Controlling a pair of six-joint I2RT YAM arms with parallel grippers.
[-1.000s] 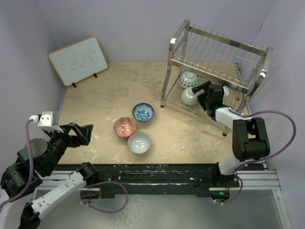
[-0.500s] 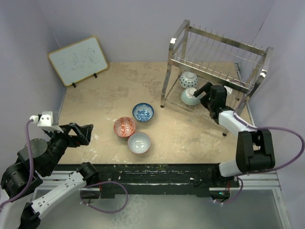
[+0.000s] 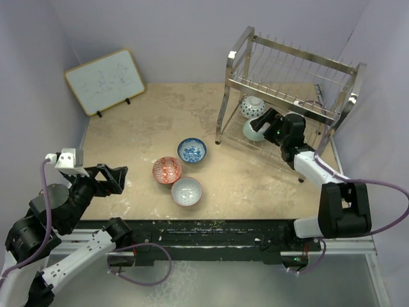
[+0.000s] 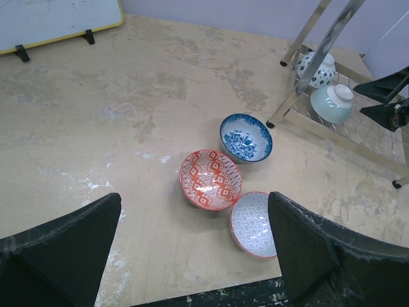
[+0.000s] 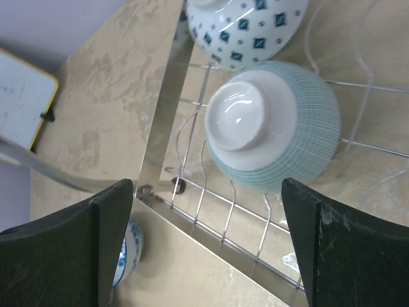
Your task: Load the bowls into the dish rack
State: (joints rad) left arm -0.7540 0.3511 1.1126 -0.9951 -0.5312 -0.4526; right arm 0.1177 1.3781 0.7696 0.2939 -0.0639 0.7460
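Observation:
The silver wire dish rack (image 3: 291,83) stands at the far right. On its lower tier a mint green bowl (image 3: 254,130) lies upside down beside a blue-and-white bowl (image 3: 253,105). My right gripper (image 3: 267,121) is open and empty just right of the mint bowl. In the right wrist view the mint bowl (image 5: 275,125) sits between and beyond my open gripper (image 5: 211,249). On the table lie a blue bowl (image 3: 192,150), a red-orange bowl (image 3: 167,170) and a grey-white bowl (image 3: 186,190). My left gripper (image 3: 115,178) is open and empty, left of them.
A framed whiteboard (image 3: 105,80) leans at the far left. The left wrist view shows the red-orange bowl (image 4: 211,179), the grey-white bowl (image 4: 254,224) and the blue bowl (image 4: 246,137) ahead of my left gripper (image 4: 195,249). The rack's leg (image 5: 163,102) and wires cross the right wrist view.
My right gripper has shifted a little left, closer to the mint bowl, and its arm has stretched out. My left arm has shifted slightly. The bowls have not moved.

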